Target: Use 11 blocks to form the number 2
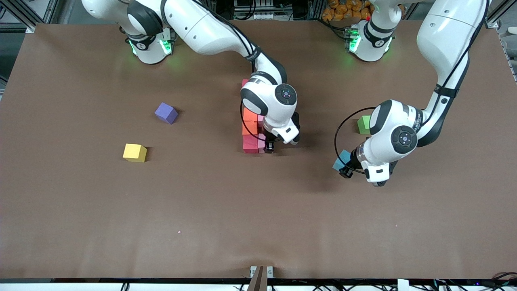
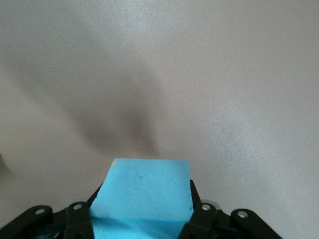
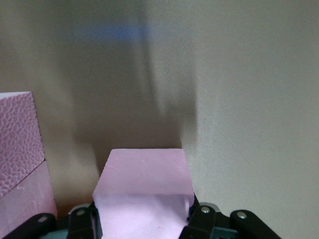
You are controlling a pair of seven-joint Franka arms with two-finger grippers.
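Light blue block: small matte light blue foam cube [image 1: 342,159] is the thing lowest in the front view, toward the left arm's end of the table; it's clamped between the fingers of the left gripper [image 1: 344,171]; it's lifted off the brown table [image 1: 258,226]
Left gripper: closed on that light blue cube [image 2: 144,191]; black fingers [image 2: 203,219] are seen pressed on both of its sides in the left wrist view
Yellow block: small yellow foam cube [image 1: 134,152] sits alone toward the right arm's end
Purple block: small purple foam cube [image 1: 166,112] is found farther from the camera than the yellow one, apart from it
Number 2 so far: only a partial column of touching red, orange and pink foam cubes [image 1: 251,129] is seen mid-table, partly hidden by the right arm
Right gripper: right gripper [image 1: 269,148] is down at the camera-side end of that column; closed on a small pink foam cube [image 3: 144,191], right beside the pink cubes already placed [image 3: 20,149]
Green cube: small green foam cube [image 1: 364,124] is partly covered by the left arm
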